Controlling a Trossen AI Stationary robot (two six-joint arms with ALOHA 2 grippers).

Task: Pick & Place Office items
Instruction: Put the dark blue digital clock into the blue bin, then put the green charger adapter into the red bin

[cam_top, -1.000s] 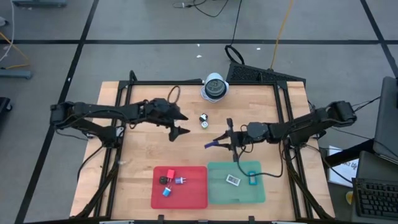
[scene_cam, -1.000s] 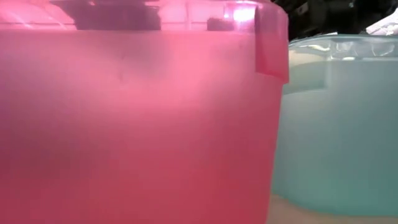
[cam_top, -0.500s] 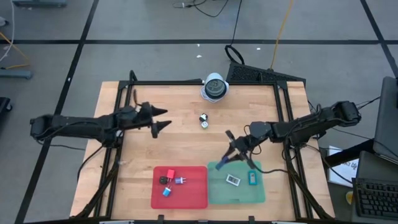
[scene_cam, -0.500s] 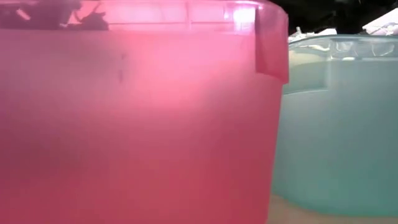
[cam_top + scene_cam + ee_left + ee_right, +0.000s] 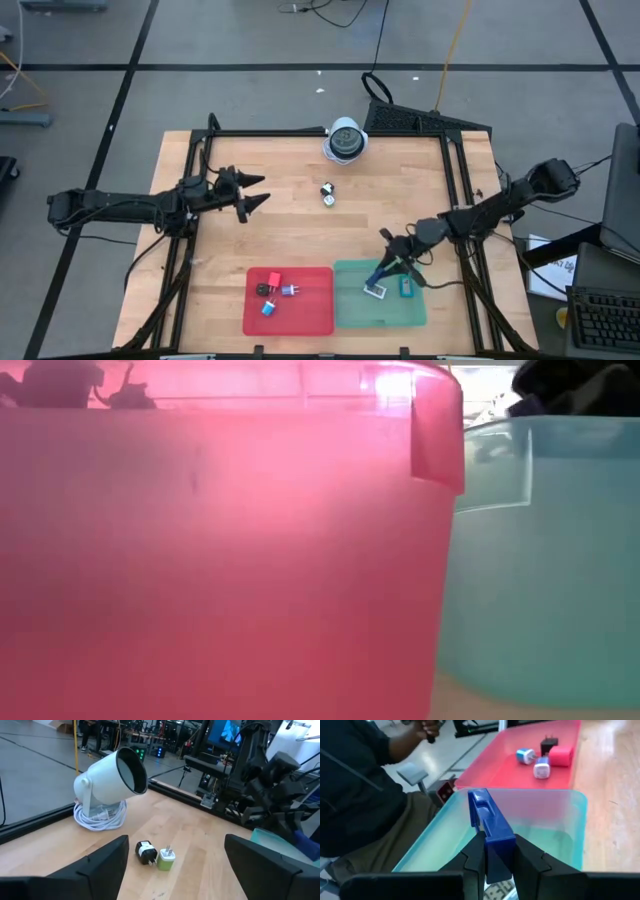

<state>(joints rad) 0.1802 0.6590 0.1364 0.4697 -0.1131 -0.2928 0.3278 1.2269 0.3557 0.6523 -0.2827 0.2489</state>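
right gripper [image 5: 385, 272] clenched on blue piece [image 5: 490, 827] — over green tray [image 5: 345, 310] rim | left gripper [image 5: 255, 191] released

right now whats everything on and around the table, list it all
blue clip: 1, blue, held over the green tray
red tray: 1, red, near table edge, left of the green one
green tray: 1, teal-green, beside the red tray
plugs in red tray: 4, red, black, two blue-and-white
items in green tray: 2, teal piece and white rectangle with grey middle
chargers: 2, black and green-white, mid-table
lamp: 1, white domed, far edge, on coiled cable
person: 1, dark clothes, beyond the trays
left gripper: open, empty, left side
right gripper: shut on the clip
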